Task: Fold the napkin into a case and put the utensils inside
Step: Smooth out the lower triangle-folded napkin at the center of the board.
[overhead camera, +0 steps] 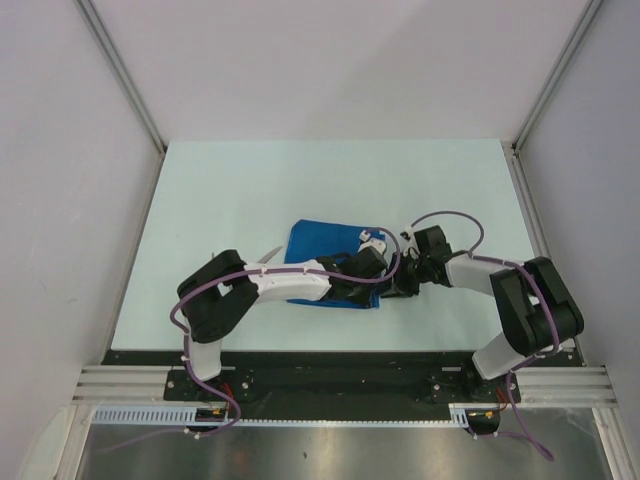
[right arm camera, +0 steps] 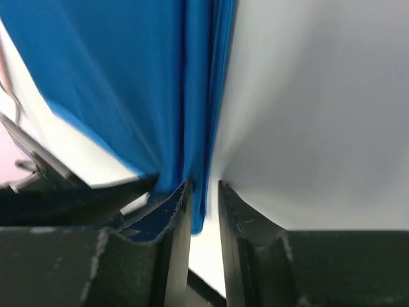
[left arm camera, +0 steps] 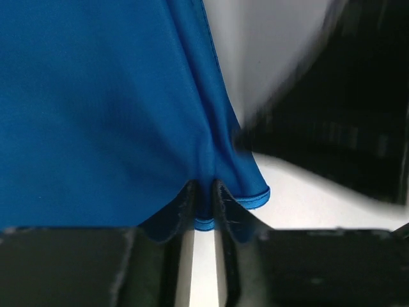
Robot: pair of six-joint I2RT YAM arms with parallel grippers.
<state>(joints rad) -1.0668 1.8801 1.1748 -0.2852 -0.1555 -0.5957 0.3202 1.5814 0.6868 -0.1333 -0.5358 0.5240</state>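
Observation:
The royal-blue napkin (overhead camera: pixel 322 243) lies mid-table with both arms over its near right part. My left gripper (overhead camera: pixel 374 280) is shut on the napkin's hem; in the left wrist view the cloth (left arm camera: pixel 96 96) bunches into the narrow gap of that gripper (left arm camera: pixel 204 187), close to a corner (left arm camera: pixel 255 197). My right gripper (overhead camera: pixel 399 281) meets it from the right. In the right wrist view the napkin (right arm camera: pixel 128 77) draws into taut folds that run down between that gripper's (right arm camera: pixel 204 187) near-closed fingers. One slim silver utensil (overhead camera: pixel 273 252) pokes out left of the napkin, partly under the left arm.
The pale table (overhead camera: pixel 250 190) is bounded by grey walls with metal posts at the left (overhead camera: pixel 120 70) and right (overhead camera: pixel 555 80). A black rail (overhead camera: pixel 330 358) runs along the near edge. The right arm's dark bulk (left arm camera: pixel 339 121) fills the left wrist view's right side.

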